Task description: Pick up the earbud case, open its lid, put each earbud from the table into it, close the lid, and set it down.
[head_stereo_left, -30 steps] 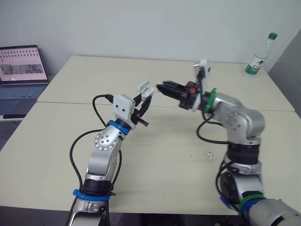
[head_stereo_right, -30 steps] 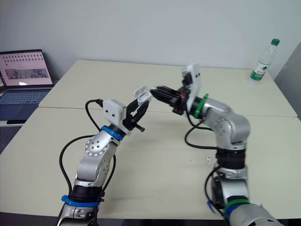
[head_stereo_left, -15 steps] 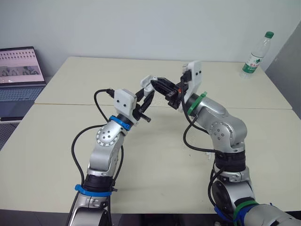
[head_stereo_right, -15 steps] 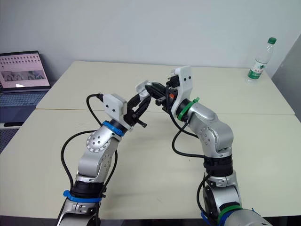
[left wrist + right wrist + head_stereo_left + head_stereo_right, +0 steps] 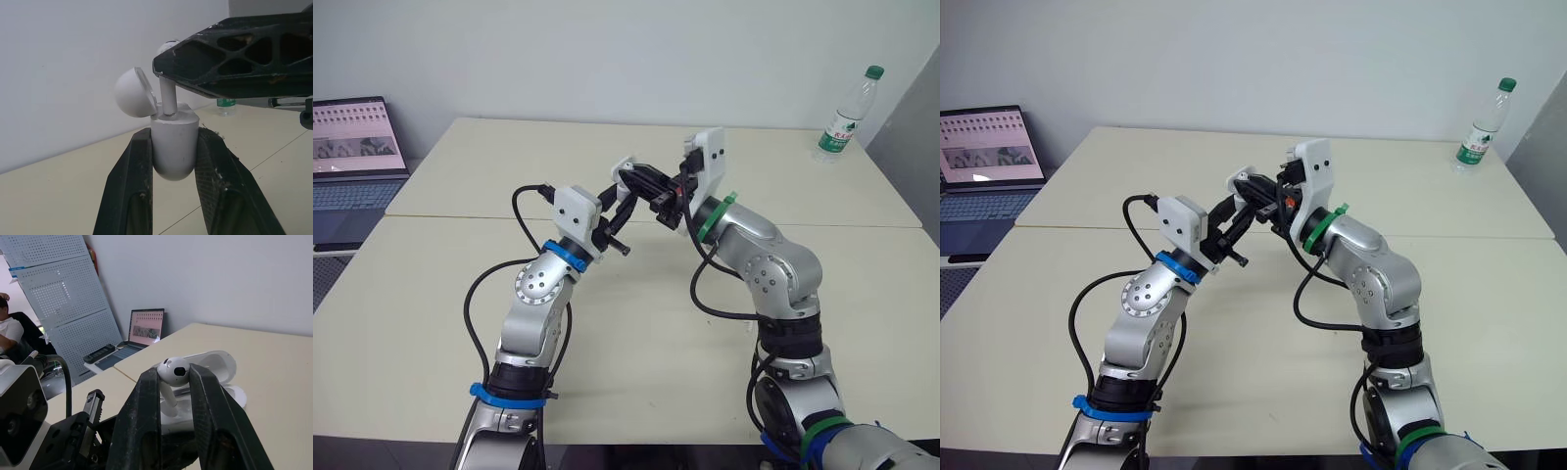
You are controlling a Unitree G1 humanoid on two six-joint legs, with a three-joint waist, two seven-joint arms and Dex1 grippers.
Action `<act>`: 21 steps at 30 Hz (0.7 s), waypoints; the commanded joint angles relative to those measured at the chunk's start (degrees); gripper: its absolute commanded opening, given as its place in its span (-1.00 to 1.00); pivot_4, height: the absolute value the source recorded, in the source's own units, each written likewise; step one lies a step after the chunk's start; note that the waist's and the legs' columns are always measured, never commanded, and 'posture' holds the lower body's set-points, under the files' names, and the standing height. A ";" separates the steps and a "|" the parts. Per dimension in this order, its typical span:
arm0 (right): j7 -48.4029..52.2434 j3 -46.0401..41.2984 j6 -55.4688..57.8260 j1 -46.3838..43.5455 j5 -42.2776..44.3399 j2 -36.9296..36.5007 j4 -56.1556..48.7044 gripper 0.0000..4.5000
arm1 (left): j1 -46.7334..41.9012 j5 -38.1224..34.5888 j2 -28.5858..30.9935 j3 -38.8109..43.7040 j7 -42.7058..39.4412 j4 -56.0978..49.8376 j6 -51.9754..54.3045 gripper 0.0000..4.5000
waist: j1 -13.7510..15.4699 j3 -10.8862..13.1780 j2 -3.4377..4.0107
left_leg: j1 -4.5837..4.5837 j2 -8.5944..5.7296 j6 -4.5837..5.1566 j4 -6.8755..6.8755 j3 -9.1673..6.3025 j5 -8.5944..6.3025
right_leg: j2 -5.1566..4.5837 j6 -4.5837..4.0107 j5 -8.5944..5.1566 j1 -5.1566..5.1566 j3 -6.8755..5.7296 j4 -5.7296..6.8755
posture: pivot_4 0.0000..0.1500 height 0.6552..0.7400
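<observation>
Between the fingers of the left pincer (image 5: 174, 137) sits the gripped earbud case (image 5: 172, 154), lid (image 5: 133, 93) open; just above, the right pincer (image 5: 174, 374) pinches an earbud (image 5: 172, 369), stem (image 5: 167, 98) seemingly inside it.

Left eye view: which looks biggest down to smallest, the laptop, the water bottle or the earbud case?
1. laptop, partly cut off by the edge
2. water bottle
3. earbud case, clearly smallest

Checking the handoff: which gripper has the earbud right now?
The right gripper: it pinches the earbud by its head, with the stem entering the open case. The left gripper holds the case instead.
</observation>
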 commanded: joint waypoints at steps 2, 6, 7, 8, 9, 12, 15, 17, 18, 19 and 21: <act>0.06 1.55 -1.20 0.71 0.05 -1.03 -1.89 -0.80 | -0.75 0.14 0.03 0.44 0.46 -1.90 -1.32 -0.65 | 0.00 0.00 0.00 | 0.00 0.00 0.00 0.00 0.00 0.00 | 0.00 0.01 -0.01 0.00 0.00 0.00 | 1.00 1.00; 0.03 2.82 -1.04 1.43 -0.20 -2.15 -2.12 -0.80 | -0.86 0.21 0.04 0.49 0.46 -1.76 -1.43 -0.65 | 0.00 0.00 0.00 | 0.00 -0.01 0.00 0.00 0.00 0.00 | 0.00 0.03 -0.02 0.00 0.01 -0.01 | 1.00 1.00; -0.02 3.14 -1.10 1.57 -0.39 -2.44 -2.06 -0.80 | -0.89 0.22 0.05 0.50 0.44 -1.75 -1.44 -0.65 | 0.01 0.00 0.00 | 0.00 0.00 0.00 -0.01 0.00 0.00 | 0.00 0.03 -0.02 0.00 0.00 -0.01 | 1.00 1.00; -0.11 3.43 -1.22 1.69 -0.63 -2.73 -1.99 -0.80 | -0.90 0.22 0.05 0.50 0.41 -1.78 -1.44 -0.65 | 0.00 0.00 0.00 | 0.00 0.00 0.00 -0.01 0.00 0.00 | 0.00 0.03 -0.02 0.00 0.00 -0.01 | 1.00 1.00; -0.21 3.63 -1.33 1.74 -0.76 -2.95 -1.94 -0.80 | -0.92 0.22 0.04 0.51 0.39 -1.80 -1.43 -0.65 | 0.01 0.00 0.00 | -0.01 0.00 0.00 -0.01 0.01 0.00 | 0.00 0.03 -0.02 0.00 0.01 -0.01 | 1.00 1.00; -0.49 3.83 -1.64 1.72 -0.88 -3.19 -1.75 -0.46 | -1.01 0.25 0.00 0.53 0.31 -1.72 -1.49 -0.65 | 0.01 0.00 0.00 | -0.01 -0.01 0.00 -0.01 0.00 0.00 | 0.00 0.04 -0.02 0.00 0.01 -0.02 | 1.00 1.00; -0.59 3.61 -1.87 1.39 -0.80 -3.18 -1.52 -0.03 | -1.13 0.21 0.00 0.50 0.25 -1.58 -1.52 -0.65 | 0.01 0.00 -0.01 | -0.01 -0.01 0.00 -0.01 0.00 0.00 | 0.00 0.04 -0.02 0.00 0.01 -0.02 | 1.00 1.00; -0.60 3.19 -2.12 1.21 -0.52 -3.03 -1.38 -0.03 | -1.19 0.20 -0.02 0.42 0.21 -1.47 -1.54 -0.65 | 0.01 0.00 -0.01 | -0.01 0.00 0.00 -0.01 0.00 0.00 | 0.00 0.04 -0.03 0.00 0.01 -0.02 | 1.00 1.00; -0.59 3.01 -2.28 1.16 -0.42 -2.98 -1.35 -0.03 | -1.22 0.21 -0.03 0.40 0.21 -1.42 -1.57 -0.65 | 0.01 0.01 -0.01 | -0.01 0.00 0.00 -0.01 0.00 0.00 | 0.00 0.04 -0.03 0.00 0.01 -0.02 | 1.00 1.00; -0.49 2.79 -2.44 1.13 -0.23 -2.94 -1.38 -0.03 | -1.23 0.19 -0.05 0.41 0.21 -1.39 -1.56 -0.65 | 0.01 0.01 -0.01 | -0.01 -0.01 0.00 -0.01 0.00 0.00 | 0.00 0.04 -0.03 0.00 0.01 -0.02 | 1.00 1.00; -0.07 1.01 -2.42 1.08 1.57 -2.75 -1.92 -0.03 | -1.20 0.21 -0.10 0.37 0.24 -1.35 -1.55 -0.65 | 0.01 0.01 -0.01 | -0.01 0.00 0.00 -0.01 0.00 0.00 | 0.00 0.04 -0.03 0.00 0.01 -0.02 | 1.00 1.00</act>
